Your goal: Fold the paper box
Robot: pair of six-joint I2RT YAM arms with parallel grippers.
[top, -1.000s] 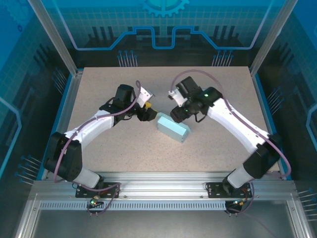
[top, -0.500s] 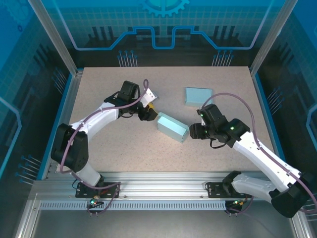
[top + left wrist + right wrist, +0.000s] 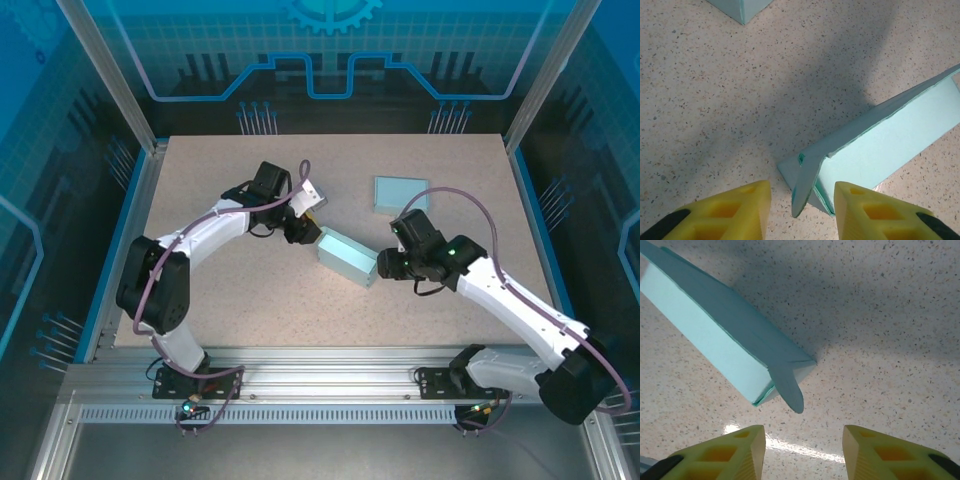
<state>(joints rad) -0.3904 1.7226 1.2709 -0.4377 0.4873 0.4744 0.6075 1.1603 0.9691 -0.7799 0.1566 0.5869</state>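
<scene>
2 pincers sat 1 at each end of the paper box [image 3: 348, 257], which lay slantwise in the middle of the bench [image 3: 250, 300] with nothing holding it. The left pincer [image 3: 802, 210] had its yellow fingers [image 3: 725, 212] apart and gripped nothing, and the box's end flap [image 3: 806, 187] stood ajar just ahead of the gap. The right pincer [image 3: 805, 450] was also apart and empty, near a rounded tongue flap [image 3: 788, 392] sticking out of the other end.

Risks, as I judged them:
- The box looked light, so a push from 1 end could slide or spin it instead of tucking the flap.
- Uneven pushes from the 2 sides could skew it.
- A finger meeting a flap off-angle could crease or buckle the paper, or jam the flap outside the wall.
- Pinching a thin edge hard could tear it.

Count: 1 long paper box, 1 smaller blue box [image 3: 401, 192] well apart at the far right, 2 loose flaps, 2 arms, 2 pincers, 4 yellow fingers, 1 bench.
</scene>
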